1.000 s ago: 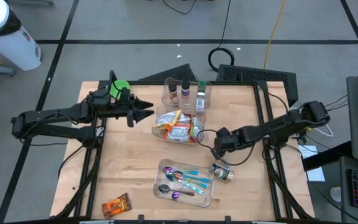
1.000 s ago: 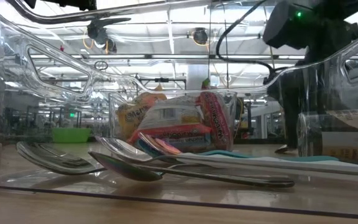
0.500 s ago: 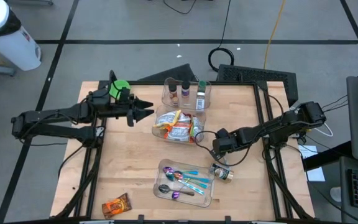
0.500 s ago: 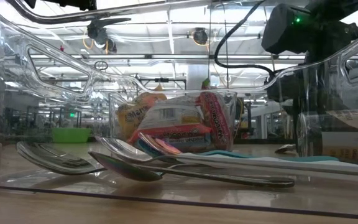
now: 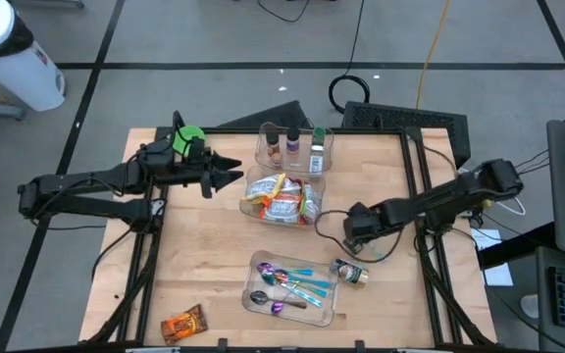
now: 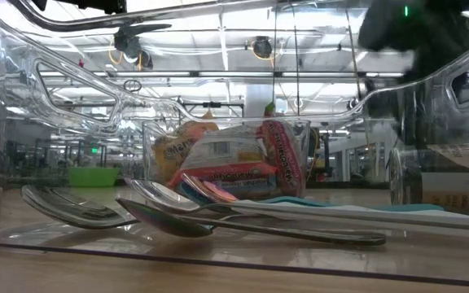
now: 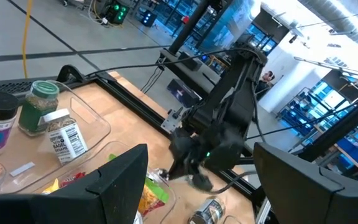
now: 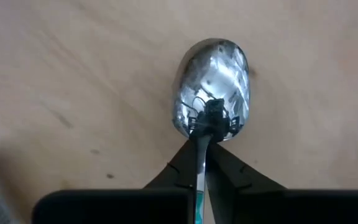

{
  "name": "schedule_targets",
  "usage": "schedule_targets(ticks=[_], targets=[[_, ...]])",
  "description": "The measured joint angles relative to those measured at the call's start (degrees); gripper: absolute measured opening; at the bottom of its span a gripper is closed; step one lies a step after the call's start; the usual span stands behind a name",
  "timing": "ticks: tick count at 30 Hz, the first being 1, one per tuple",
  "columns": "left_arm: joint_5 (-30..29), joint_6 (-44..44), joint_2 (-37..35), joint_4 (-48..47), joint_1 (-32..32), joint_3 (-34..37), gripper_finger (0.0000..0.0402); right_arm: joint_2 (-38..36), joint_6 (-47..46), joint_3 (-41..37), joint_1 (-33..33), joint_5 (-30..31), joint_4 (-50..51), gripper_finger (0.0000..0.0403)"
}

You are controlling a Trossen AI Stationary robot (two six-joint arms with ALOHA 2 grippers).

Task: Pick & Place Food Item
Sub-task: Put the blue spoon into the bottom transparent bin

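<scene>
Pale wooden table over grey floor. Right of centre, right gripper pressed together on the thin neck of a spoon, bowl out front over bare wood, between snack bin and spoon tray. Left gripper spread wide, waiting left of the bin. No food in either grip: wrapped snacks piled in the bin, one snack packet alone at the near left corner. Likely trouble: so narrow a pinch, so a swivelling or slipping spoon; also a knock against the jar just near.
</scene>
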State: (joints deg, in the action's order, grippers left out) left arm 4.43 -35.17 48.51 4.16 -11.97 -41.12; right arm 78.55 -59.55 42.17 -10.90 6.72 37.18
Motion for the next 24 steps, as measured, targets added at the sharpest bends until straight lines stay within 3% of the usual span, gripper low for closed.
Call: schedule_targets(ticks=[5, 12, 18, 24], targets=[[0.0, -0.1, 0.0, 0.4, 0.0, 0.0, 0.0296, -13.1, 0.7, 1.1, 0.2, 7.4, -2.2, 0.0004], [0.7, -2.5, 1.5, 5.6, 0.0, 0.0, 0.0296, -27.2, 11.7, 2.2, 0.9, 10.8, -15.4, 0.0003], [4.6, -9.1, 8.2, 10.1, 0.5, -1.0, 0.0296, -26.3, 23.1, 2.3, 1.1, 13.0, -31.5, 0.0002], [6.7, -14.6, 18.6, 9.7, 2.6, -5.6, 0.0296, -18.5, 26.9, 4.1, 2.0, 12.6, -33.3, 0.0001]])
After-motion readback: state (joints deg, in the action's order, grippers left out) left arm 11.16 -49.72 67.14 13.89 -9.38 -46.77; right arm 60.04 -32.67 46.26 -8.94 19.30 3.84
